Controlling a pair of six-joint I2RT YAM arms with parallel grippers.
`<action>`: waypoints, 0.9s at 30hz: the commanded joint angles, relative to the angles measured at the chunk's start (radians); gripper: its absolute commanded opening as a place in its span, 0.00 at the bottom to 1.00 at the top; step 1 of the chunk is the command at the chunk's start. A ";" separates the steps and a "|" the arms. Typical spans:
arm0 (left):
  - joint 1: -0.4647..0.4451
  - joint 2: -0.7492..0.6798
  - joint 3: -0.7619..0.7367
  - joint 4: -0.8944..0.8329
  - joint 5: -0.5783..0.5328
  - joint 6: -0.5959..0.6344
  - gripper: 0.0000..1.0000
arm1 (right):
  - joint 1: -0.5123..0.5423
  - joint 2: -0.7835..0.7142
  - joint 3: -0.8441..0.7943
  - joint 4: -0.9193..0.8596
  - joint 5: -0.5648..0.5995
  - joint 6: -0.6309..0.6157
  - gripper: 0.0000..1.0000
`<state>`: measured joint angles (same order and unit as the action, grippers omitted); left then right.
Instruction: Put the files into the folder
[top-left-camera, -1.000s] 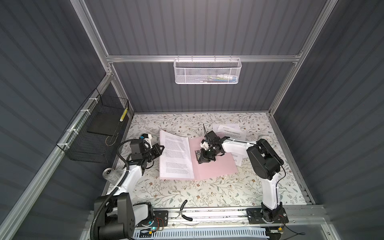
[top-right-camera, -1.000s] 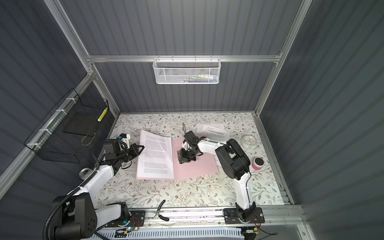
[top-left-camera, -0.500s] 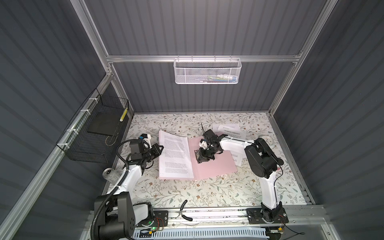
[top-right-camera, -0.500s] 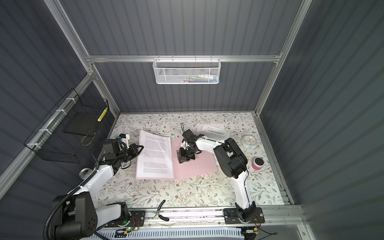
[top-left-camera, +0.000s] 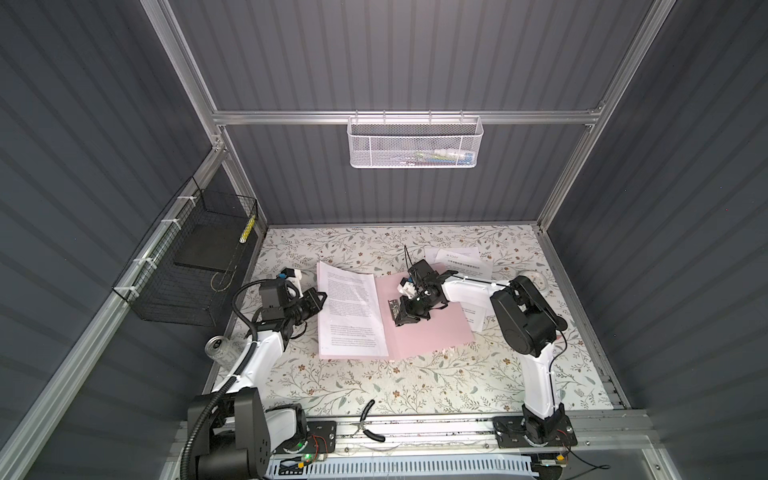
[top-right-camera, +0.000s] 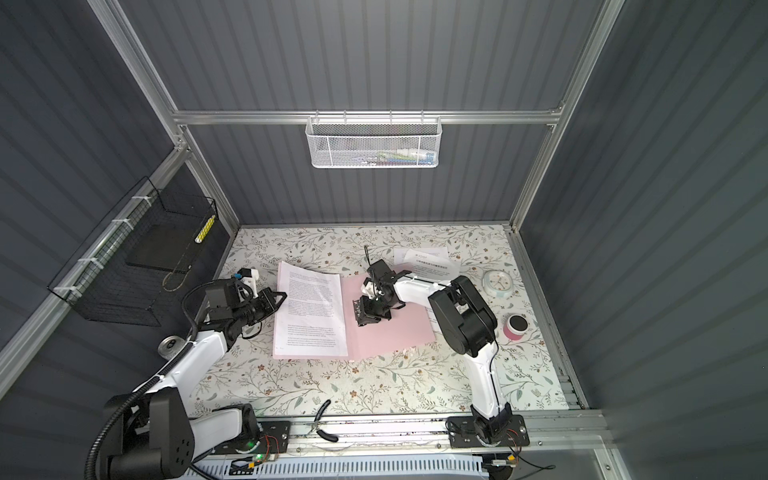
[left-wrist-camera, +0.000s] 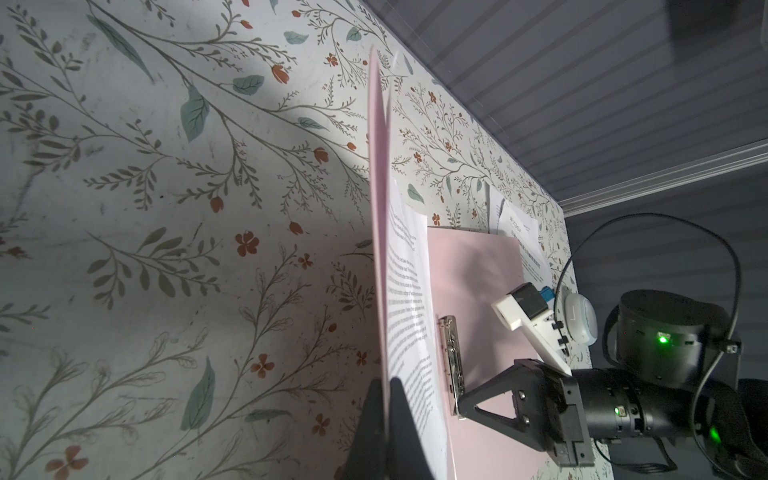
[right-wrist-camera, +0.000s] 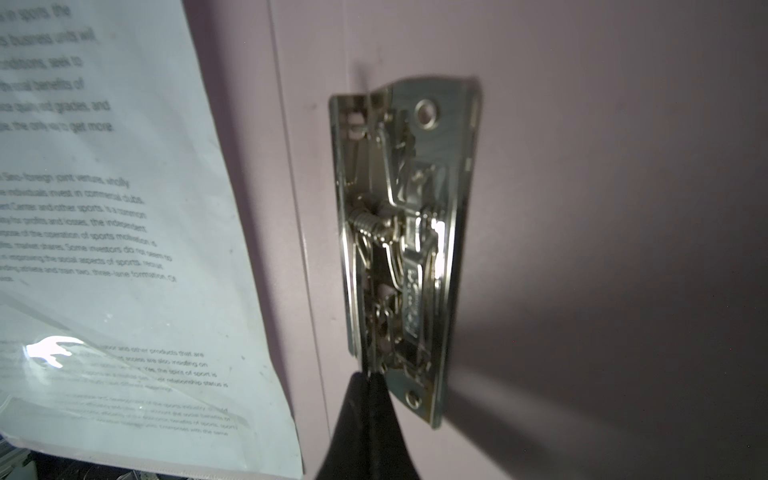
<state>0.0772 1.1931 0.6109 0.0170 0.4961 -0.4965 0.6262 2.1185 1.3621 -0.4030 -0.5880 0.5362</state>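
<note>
Pink folder lies open mid-table, its left cover tilted up with one of the files on it. That cover's outer edge is clenched by left gripper. Tips of right gripper are pinched together at one end of the silver clip beside the spine. Loose sheets lie toward the far right corner, partly under the folder.

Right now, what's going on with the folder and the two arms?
The pink folder lies open on the table. The left jaws are shut on the outer edge of the cover nearest them, which seems lifted, with a printed sheet on it. The right jaws are shut, tips against one end of the metal clip by the spine. More sheets lie beyond the folder, not yet filed.
</note>
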 joint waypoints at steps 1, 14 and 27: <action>-0.001 -0.004 0.023 -0.046 -0.011 0.033 0.00 | -0.026 0.161 -0.154 -0.137 0.286 0.004 0.00; -0.002 0.030 0.026 -0.039 -0.021 0.045 0.00 | -0.159 0.017 -0.245 0.053 0.001 0.065 0.00; -0.002 0.035 0.024 -0.045 -0.043 0.060 0.00 | -0.165 -0.144 -0.287 0.353 -0.320 0.281 0.00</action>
<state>0.0586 1.2270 0.6117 -0.0383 0.5068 -0.4763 0.4816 1.9919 1.0698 -0.0444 -0.9108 0.7708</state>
